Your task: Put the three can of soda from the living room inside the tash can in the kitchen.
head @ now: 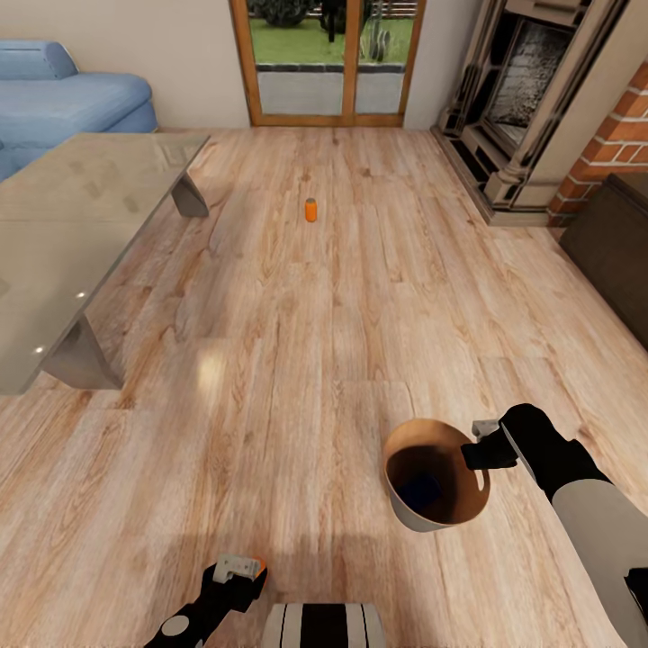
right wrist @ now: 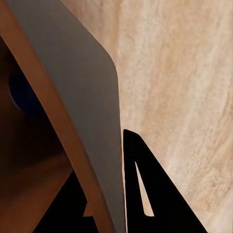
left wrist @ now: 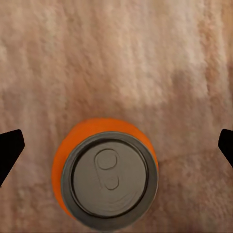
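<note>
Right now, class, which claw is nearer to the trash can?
Right. The right claw pinches the trash can by its rim; the left claw sits apart on the robot's other side, open above a soda can.

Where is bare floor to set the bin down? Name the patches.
Widest patch: wood floor between the low table, the far soda can and the trash can. Another runs toward the fireplace. Crowded: by the left gripper, over a can.

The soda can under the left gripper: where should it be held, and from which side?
Grip the soda can around its round orange wall, coming straight down from above. It stands upright on the wooden floor, and the left gripper is open with fingers on both sides.
</note>
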